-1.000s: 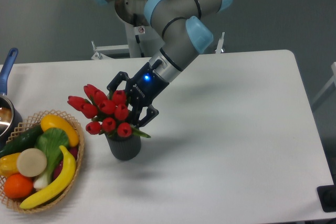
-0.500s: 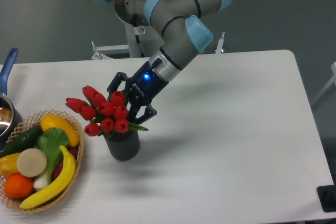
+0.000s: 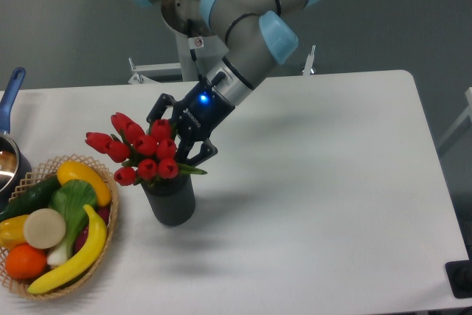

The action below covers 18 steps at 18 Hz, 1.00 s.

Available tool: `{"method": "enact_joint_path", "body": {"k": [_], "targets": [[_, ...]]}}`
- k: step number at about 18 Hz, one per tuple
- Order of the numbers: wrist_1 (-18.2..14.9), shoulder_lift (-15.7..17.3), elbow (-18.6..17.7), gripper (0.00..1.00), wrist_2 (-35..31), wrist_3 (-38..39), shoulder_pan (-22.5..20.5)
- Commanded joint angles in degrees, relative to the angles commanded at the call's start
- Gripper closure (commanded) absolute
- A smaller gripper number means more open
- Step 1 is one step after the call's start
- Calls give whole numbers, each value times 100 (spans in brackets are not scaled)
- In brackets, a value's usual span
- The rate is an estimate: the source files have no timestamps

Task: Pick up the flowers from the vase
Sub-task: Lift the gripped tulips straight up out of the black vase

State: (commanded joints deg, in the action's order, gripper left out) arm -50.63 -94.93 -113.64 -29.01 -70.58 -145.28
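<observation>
The flowers [image 3: 138, 148], a bunch of red tulip buds with green leaves, lean to the left over the mouth of the dark grey ribbed vase [image 3: 169, 201] at the table's left middle. My gripper [image 3: 181, 136] comes in from the upper right and is shut on the bunch just behind the buds. The stems are hidden behind the buds and the vase rim, so I cannot tell how far they still reach into the vase.
A woven wicker basket [image 3: 103, 228] of fruit and vegetables, with a banana and an orange, stands at the front left next to the vase. A pot with a blue handle [image 3: 10, 95] sits at the far left edge. The white table [image 3: 332, 197] stretches to the right.
The gripper has moved up and to the left with the flowers in it. The bunch has risen a little over the vase. The vase has shifted slightly left.
</observation>
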Motion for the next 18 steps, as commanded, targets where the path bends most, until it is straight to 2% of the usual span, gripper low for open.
{"method": "enact_joint_path", "body": {"k": [6,18], "targets": [[0,281,62,38,9,352,0],[-9,484,325,38,237,1081,-9]]}}
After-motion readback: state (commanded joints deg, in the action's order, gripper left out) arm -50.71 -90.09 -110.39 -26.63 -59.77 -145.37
